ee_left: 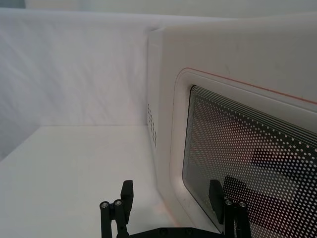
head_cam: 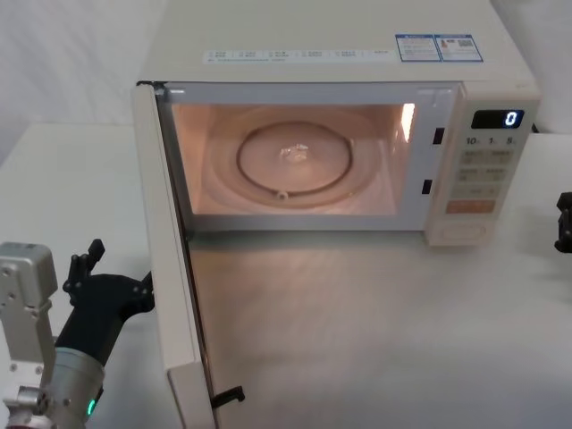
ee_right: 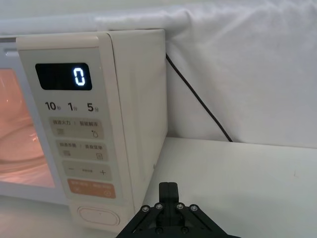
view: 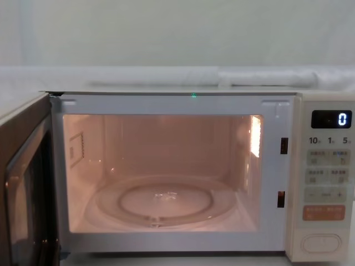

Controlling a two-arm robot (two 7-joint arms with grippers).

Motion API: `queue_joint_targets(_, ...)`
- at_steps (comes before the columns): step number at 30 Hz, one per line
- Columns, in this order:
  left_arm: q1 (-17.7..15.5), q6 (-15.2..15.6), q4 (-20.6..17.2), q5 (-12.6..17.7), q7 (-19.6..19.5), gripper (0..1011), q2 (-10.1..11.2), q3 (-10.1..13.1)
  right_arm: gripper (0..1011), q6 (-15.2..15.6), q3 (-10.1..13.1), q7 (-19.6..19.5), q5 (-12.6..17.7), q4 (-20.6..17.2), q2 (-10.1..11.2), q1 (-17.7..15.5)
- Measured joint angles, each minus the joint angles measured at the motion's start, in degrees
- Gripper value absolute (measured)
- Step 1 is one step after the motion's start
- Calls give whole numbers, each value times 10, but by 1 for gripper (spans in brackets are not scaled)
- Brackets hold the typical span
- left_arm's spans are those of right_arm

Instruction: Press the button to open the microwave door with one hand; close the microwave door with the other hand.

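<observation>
Over on the left, the robot's black left hand point(head_cam: 112, 268) sits just outside the big cream microwave door point(head_cam: 170, 268) with its dark dotted window and thin pink outline, which stands swung wide open, nearly square to the oven front. From the left wrist view the hand's two fingers point(ee_left: 126, 196) are spread apart, one right up against the window side of the door and the other out over the white counter point(head_cam: 375, 340); whether that near finger actually touches the glass I cannot tell. The risk here, to my eye, is a push that lands too close to the hinge or glances off the smooth window, so the door swings only partway and never latches, or the open fingers catch the door's edge and drag it. A hard shove could also nudge the whole cream microwave oven point(head_cam: 340, 54) backwards. Inside, the lit cavity holds a round glass turntable point(head_cam: 299, 161), clear of the door's path. Further right, the wide oval cream button point(ee_right: 99, 216) sits at the foot of the control panel, below the orange rectangular key point(ee_right: 91, 189). The right hand point(ee_right: 168, 187) hangs just off that panel corner, fingers together, and looks out of the way of the door's swing.
</observation>
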Motion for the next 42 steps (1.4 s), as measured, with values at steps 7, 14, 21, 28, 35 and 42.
queue_joint_targets(7,0,0,0,0,0,1001,0,0,29,0,1,-1,-1,0,-1,-1)
queue_joint_targets(14,0,0,0,0,0,1001,0,0,230,0,1,-3,-3,-1,-3,-2)
queue_joint_targets(21,0,0,0,0,0,1001,0,0,442,0,1,-4,-3,-1,-3,-2)
queue_joint_targets(28,0,0,0,0,0,1001,0,0,667,0,2,-5,-4,-2,-3,-3)
queue_joint_targets(35,0,0,0,0,0,1001,0,0,861,0,2,-5,-4,-2,-4,-3)
queue_joint_targets(42,0,0,0,0,0,1001,0,0,1002,0,2,-6,-5,-2,-4,-3)
